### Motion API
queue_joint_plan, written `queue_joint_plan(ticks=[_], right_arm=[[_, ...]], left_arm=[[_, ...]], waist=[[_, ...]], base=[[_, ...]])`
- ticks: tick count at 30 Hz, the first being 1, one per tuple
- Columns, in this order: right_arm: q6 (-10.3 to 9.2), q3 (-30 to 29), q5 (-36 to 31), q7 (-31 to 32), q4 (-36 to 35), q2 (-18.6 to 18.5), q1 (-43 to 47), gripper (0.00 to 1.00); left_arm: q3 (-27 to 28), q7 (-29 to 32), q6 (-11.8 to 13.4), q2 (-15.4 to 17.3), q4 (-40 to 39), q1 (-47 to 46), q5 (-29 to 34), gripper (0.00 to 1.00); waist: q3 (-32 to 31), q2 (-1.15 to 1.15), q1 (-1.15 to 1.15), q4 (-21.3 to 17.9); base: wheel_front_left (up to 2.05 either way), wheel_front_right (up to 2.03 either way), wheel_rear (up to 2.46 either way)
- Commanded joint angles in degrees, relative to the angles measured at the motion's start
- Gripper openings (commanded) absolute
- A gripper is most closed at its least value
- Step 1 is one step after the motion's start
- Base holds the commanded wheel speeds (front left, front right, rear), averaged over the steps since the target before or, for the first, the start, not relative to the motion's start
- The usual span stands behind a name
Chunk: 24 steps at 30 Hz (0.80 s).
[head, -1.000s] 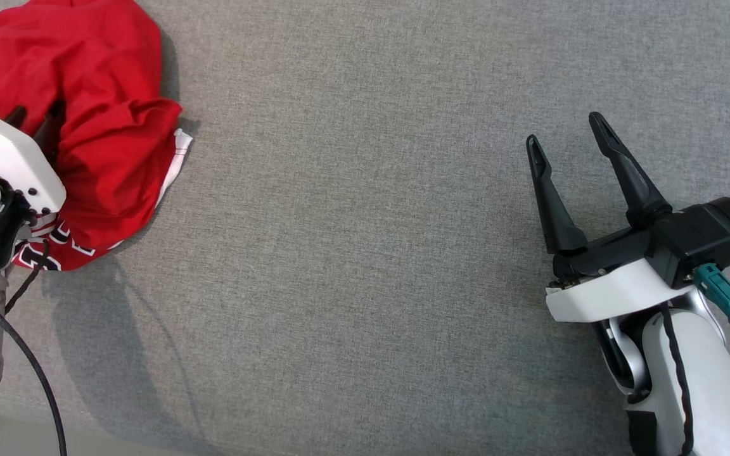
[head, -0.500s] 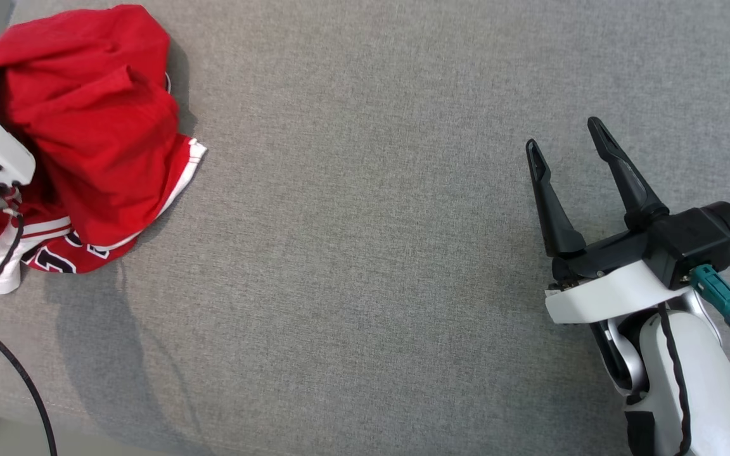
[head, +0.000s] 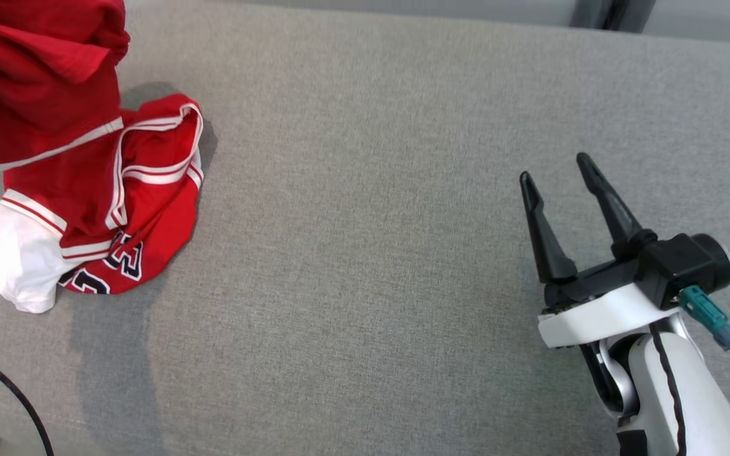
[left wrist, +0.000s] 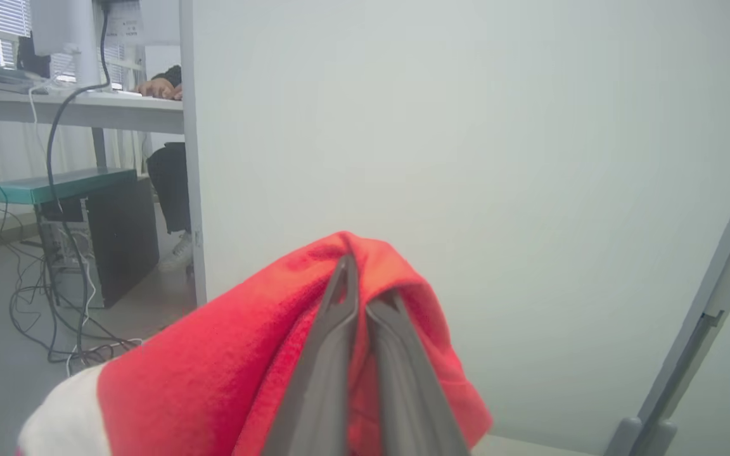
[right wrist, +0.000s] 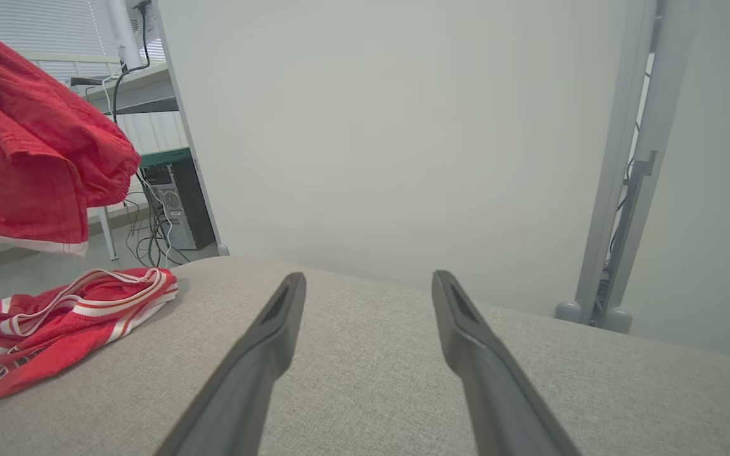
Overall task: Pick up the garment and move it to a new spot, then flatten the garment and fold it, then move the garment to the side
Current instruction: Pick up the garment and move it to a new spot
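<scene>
The garment is a red jersey with white trim and dark lettering, at the far left of the grey surface. Its upper part hangs lifted in the air while its lower part still rests crumpled on the surface. In the left wrist view my left gripper is shut on a fold of the red fabric, which drapes over both fingers. My right gripper stands open and empty above the surface at the right, well away from the jersey; its fingers are spread wide.
The grey fabric surface stretches between the jersey and my right arm. A pale partition wall rises behind its far edge, with a metal post at the right. Beyond, a desk, cables and a seated person's hand show.
My left gripper has shut on the jersey and raised it, so the bundle has unrolled and hangs. The head camera has tilted, shifting the picture. My right gripper has stayed open.
</scene>
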Motion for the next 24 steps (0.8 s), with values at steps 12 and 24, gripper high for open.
queue_joint_plan(ticks=[12,24], right_arm=[[-0.02,-0.2,3.48,-2.41,1.95,-0.33,2.6,1.0],[-0.02,-3.55,3.79,-3.22,0.27,-0.33,1.49,1.0]], left_arm=[[-0.54,3.61,3.39,-1.69,-19.68,8.1,-2.31,0.0],[-9.43,11.93,9.02,-10.0,-40.59,16.96,-2.94,0.0]], waist=[[-8.53,0.0,0.0,-5.45],[-6.07,0.0,0.0,-16.2]], base=[[0.0,0.0,0.0],[0.0,0.0,0.0]])
